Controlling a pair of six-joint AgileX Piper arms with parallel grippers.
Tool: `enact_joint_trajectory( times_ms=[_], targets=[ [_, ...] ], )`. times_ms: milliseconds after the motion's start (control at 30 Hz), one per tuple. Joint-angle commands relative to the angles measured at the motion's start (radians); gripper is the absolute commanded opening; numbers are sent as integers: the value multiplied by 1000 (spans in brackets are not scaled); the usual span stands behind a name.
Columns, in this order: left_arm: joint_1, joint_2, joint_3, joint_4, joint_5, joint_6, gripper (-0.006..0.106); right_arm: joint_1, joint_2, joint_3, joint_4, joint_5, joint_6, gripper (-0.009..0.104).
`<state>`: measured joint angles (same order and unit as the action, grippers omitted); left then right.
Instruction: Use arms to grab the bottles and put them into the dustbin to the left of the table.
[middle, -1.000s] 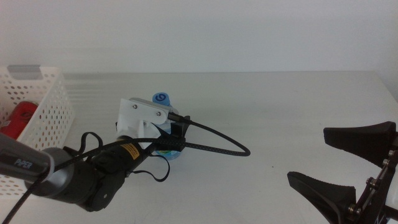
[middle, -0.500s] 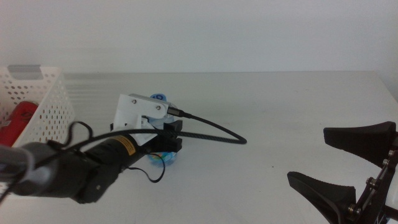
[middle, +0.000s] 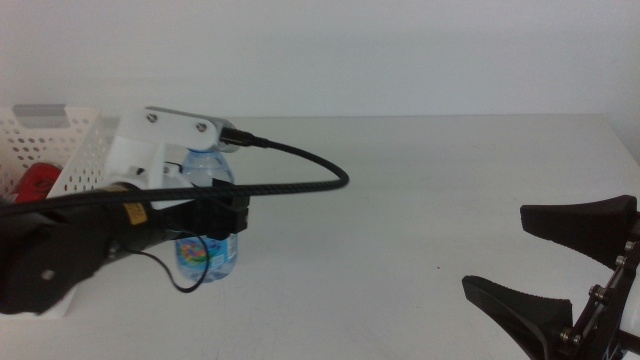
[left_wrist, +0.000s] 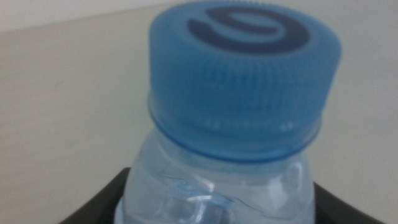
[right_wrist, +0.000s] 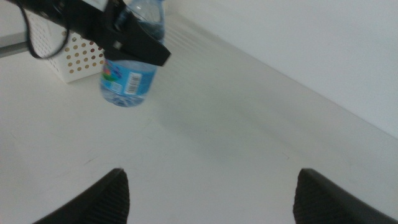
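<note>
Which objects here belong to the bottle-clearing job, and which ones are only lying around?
Belongs to the job:
- water bottle, held in the left pincer
- white dustbin
- red can inside the dustbin

Only around:
- right pincer, open and waiting near the table edge
- black cable

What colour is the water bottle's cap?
Blue, with a darker swirl mark on the cap; clearest in the left wrist view.

The table (middle: 430, 190) is a plain white-grey top running from the far wall to the near edge. At its far left sits the dustbin (middle: 75, 150), a white perforated basket with something red inside (only partly seen). The bottle (middle: 207, 250), upright just right of it, is held clear of the top.
</note>
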<state>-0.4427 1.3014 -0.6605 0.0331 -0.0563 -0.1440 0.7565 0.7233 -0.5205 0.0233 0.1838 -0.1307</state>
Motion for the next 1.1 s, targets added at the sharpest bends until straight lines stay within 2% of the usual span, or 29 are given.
enact_joint_trajectory(
  times_ms=[0,233,367,600,833,1067],
  targets=[
    [-2,-91,-66,-11,18,-12,-5,0,-2,-28,-3,-70,-11,72],
    [-2,-132,-208,-12,332,-21,-5,0,-2,-28,-3,-70,-11,72],
    [18,-108,-341,23,545,-21,-5,0,-2,-28,-3,-70,-11,72],
    [194,-36,-573,7,865,58,-5,0,-2,-28,-3,-70,-11,72],
    [376,69,-734,-90,1044,210,-5,0,-2,-28,-3,-70,-11,72],
    [523,174,-866,-102,1163,329,-5,0,-2,-28,-3,-70,-11,72]
  ],
)
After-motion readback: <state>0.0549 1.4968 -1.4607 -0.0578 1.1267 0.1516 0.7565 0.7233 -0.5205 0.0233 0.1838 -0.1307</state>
